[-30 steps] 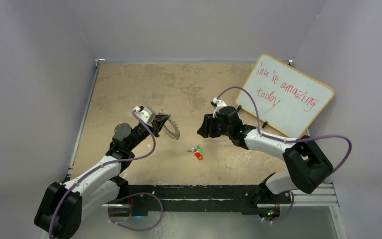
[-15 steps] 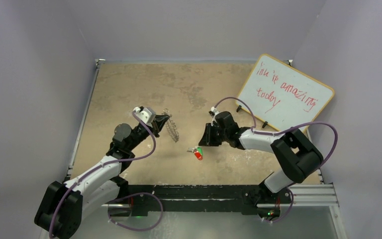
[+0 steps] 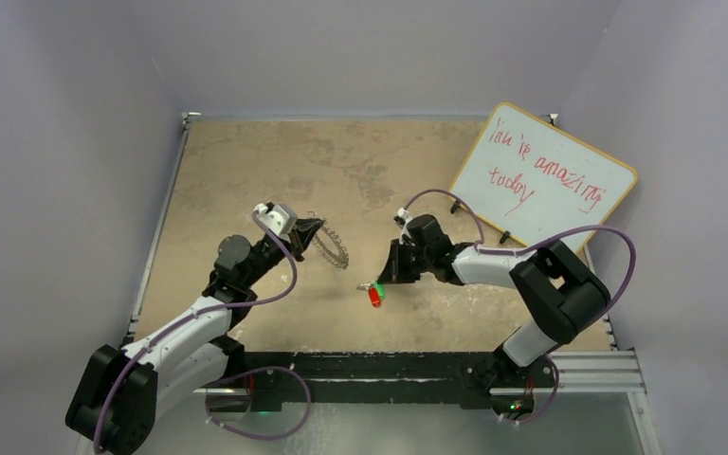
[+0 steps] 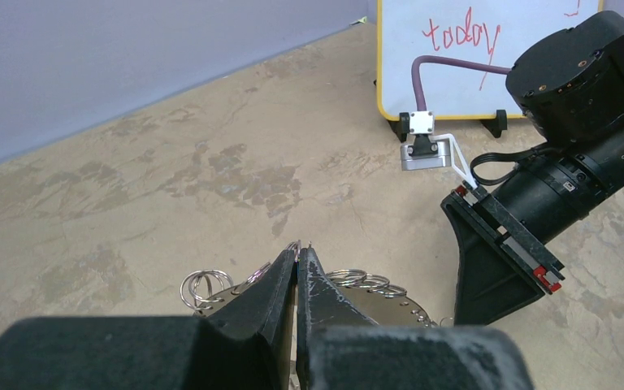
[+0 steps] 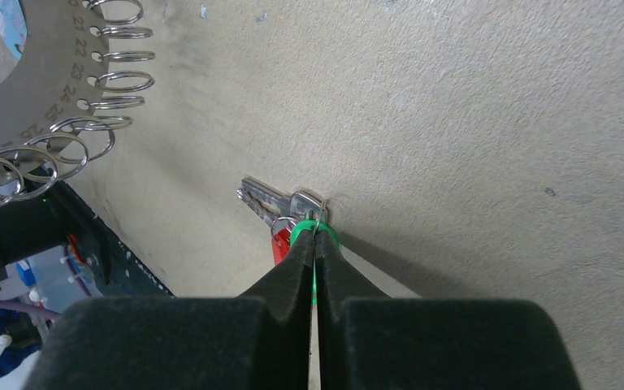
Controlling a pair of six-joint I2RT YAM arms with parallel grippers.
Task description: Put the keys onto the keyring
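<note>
keys (image 5: 270, 203) are tiny, light, stiff metal. Blades look slick, so the plastic heads are the better bite. right pincer (image 5: 315, 234) is clamped on the green head, tips down at the table (image 3: 246, 171), blades poking out past the tips, red head tucked alongside. left pincer (image 4: 296, 258) is pinched tight on the keyring (image 4: 378, 294) rim, holding it tilted off the table, near the keys but apart. Ring should be rigid, its small loops (image 5: 118, 81) fiddly.

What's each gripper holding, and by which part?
Left gripper: the keyring, by its looped rim. Right gripper: the keys, by the green head.
</note>
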